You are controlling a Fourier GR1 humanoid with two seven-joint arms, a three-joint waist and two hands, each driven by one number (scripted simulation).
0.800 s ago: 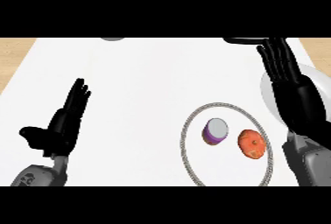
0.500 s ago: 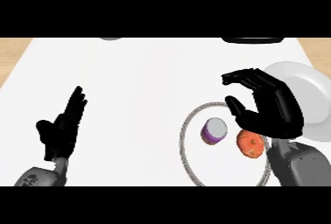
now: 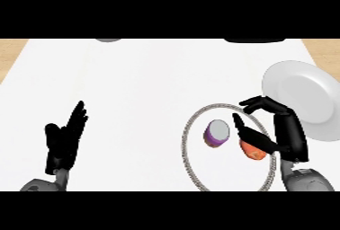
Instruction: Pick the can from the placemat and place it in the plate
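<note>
While the purple can (image 3: 217, 133) lies inside the ringed placemat (image 3: 192, 161) near the desk's right edge, the right robot hand (image 3: 275, 130) hovers beside it, fingers curled towards the thumb, holding nothing, apparently positioning to grasp; plate (image 3: 306, 96) waits beyond.

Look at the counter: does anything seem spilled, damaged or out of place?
Nothing stands out. The can and an orange object sit inside the placemat; the plate lies beside it, with no spill or damage visible.
</note>
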